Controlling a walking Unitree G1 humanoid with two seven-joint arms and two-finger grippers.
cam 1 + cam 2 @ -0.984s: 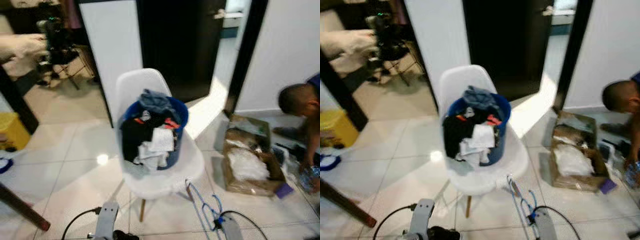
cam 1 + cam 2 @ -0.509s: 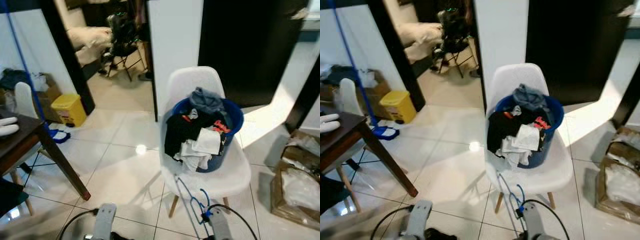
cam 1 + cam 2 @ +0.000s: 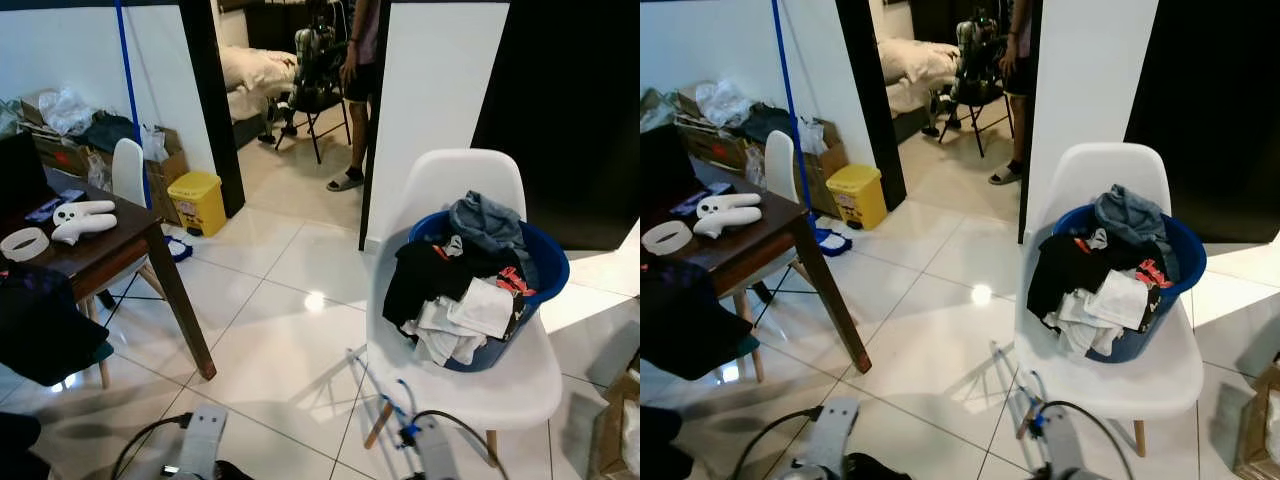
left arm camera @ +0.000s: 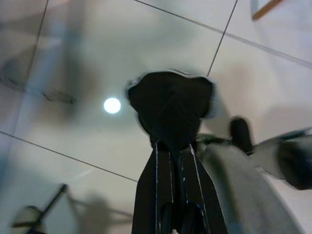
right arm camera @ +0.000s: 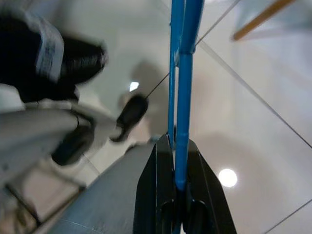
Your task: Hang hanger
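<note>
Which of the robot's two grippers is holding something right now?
Both: the right gripper's black fingers are clamped on the blue hanger. The left gripper has a piece of black cloth between its fingers.

A white moulded plastic chair point(image 3: 470, 330) on wooden legs sits at right of frame carrying a blue round laundry basket point(image 3: 530, 290) heaped with clothes, a thin blue wire hanger point(image 3: 385, 405) pokes up at bottom centre, a dark wooden table point(image 3: 110, 250) at left, a yellow bin point(image 3: 195, 200) behind.

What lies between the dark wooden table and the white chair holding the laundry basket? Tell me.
Bare white floor tiles separate the table from the chair, seen in both eye views.
</note>
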